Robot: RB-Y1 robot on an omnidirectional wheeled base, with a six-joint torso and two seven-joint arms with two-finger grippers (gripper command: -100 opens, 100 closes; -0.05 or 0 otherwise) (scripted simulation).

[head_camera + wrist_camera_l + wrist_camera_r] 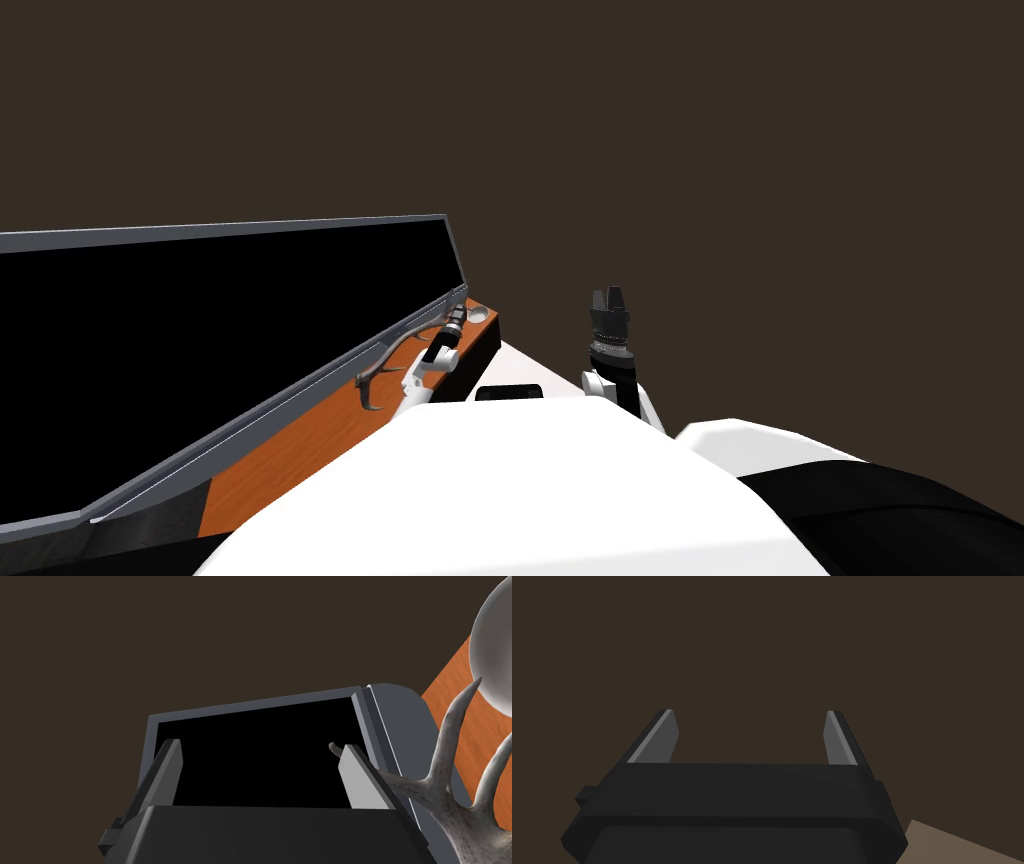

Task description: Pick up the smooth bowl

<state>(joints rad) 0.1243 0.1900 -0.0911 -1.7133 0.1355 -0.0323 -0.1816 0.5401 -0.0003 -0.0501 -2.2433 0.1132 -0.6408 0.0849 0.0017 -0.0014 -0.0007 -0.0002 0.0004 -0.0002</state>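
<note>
Left gripper (260, 746): fingers spread, empty, close beside the grey branched antler ornament (450, 786). The smooth pale grey round bowl (492, 651) sits beyond the antler tines on the orange wooden shelf (450, 706), off the gripper's axis. Next: swing towards the bowl, clear the tines, straddle its rim. Right gripper (749, 712): spread, empty.

The orange-brown wooden top (290, 440) with a dark front edge carries three items. A wide black screen in a grey frame (200, 340) stands along its left side. A grey branched antler (452, 798) lies just beside the screen. A pale grey smooth round bowl (479, 313) sits at the far end.
</note>
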